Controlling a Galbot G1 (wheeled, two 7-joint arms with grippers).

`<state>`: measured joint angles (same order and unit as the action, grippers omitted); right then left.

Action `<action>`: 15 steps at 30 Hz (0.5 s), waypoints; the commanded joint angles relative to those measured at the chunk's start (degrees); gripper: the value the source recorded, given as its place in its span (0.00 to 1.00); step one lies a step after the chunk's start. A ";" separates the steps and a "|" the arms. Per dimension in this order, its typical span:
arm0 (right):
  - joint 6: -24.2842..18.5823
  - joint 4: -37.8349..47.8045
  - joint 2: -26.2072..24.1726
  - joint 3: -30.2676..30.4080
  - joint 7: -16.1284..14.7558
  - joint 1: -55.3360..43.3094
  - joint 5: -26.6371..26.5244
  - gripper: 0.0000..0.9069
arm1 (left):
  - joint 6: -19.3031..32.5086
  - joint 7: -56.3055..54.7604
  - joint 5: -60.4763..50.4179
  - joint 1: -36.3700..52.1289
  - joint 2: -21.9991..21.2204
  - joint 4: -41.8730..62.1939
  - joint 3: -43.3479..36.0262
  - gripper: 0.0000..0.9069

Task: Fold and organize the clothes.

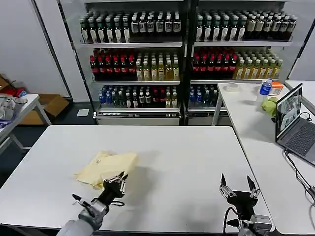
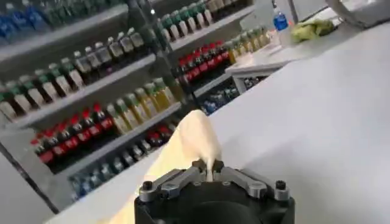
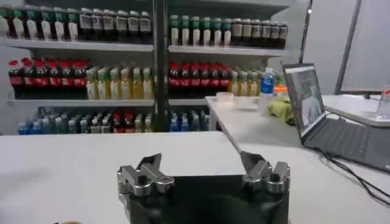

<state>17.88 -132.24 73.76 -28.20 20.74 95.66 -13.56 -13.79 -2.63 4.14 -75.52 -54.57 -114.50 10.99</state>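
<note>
The clothes [image 1: 107,167], a pale cream-yellow shirt, lie folded in a rumpled pile on the white table [image 1: 187,147], left of the middle. My left gripper [image 1: 119,180] is at the pile's near edge, shut on a pinch of the fabric; in the left wrist view the clothes [image 2: 192,143] rise from between the closed fingertips of the left gripper [image 2: 209,167]. My right gripper [image 1: 238,186] stands open over the table's front right with nothing between its fingers; the right wrist view shows the right gripper [image 3: 201,163] spread wide above bare tabletop.
A second white table [image 1: 256,123] at the right carries a laptop [image 1: 294,123], a yellow-green cloth bundle [image 1: 269,105], a bottle [image 1: 266,88] and a tape roll [image 1: 231,87]. Drink shelves [image 1: 182,54] stand behind. Another table with a grey-white heap [image 1: 7,108] is far left.
</note>
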 commanded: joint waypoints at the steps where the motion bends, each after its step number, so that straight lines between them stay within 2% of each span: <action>1: 0.21 0.20 0.39 1.17 -0.18 -0.31 0.66 1.00 | -7.21 -7.74 9.69 11.76 -7.26 5.47 -9.53 0.03; 4: 0.31 0.36 0.73 1.84 -0.24 -0.49 1.02 1.00 | -7.30 -8.63 9.95 13.68 -8.67 6.97 -10.93 0.07; 5: 0.33 0.40 0.81 2.04 -0.27 -0.52 1.15 1.00 | -7.41 -8.80 10.27 14.11 -9.15 7.50 -11.24 0.14; 6: 0.35 0.41 0.86 2.11 -0.30 -0.54 1.22 1.00 | -7.58 -8.78 10.39 14.44 -9.49 7.87 -11.27 0.61; 7: 0.40 0.39 0.98 2.28 -0.38 -0.53 1.32 1.00 | -7.71 -8.67 10.46 14.58 -9.70 7.95 -11.21 1.00; 11: 0.44 0.23 0.96 2.84 -1.05 -0.68 1.20 1.00 | -7.01 -7.44 13.56 13.43 -9.11 5.40 -9.73 1.00; 15: 1.00 -0.34 0.60 3.24 -1.97 -1.63 -1.48 1.00 | -6.57 -5.64 20.54 8.72 -6.60 -0.74 -6.30 1.00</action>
<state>18.48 -132.14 74.42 -25.64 19.62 94.78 -12.75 -19.39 -8.33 13.81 -65.40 -61.22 -109.86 3.46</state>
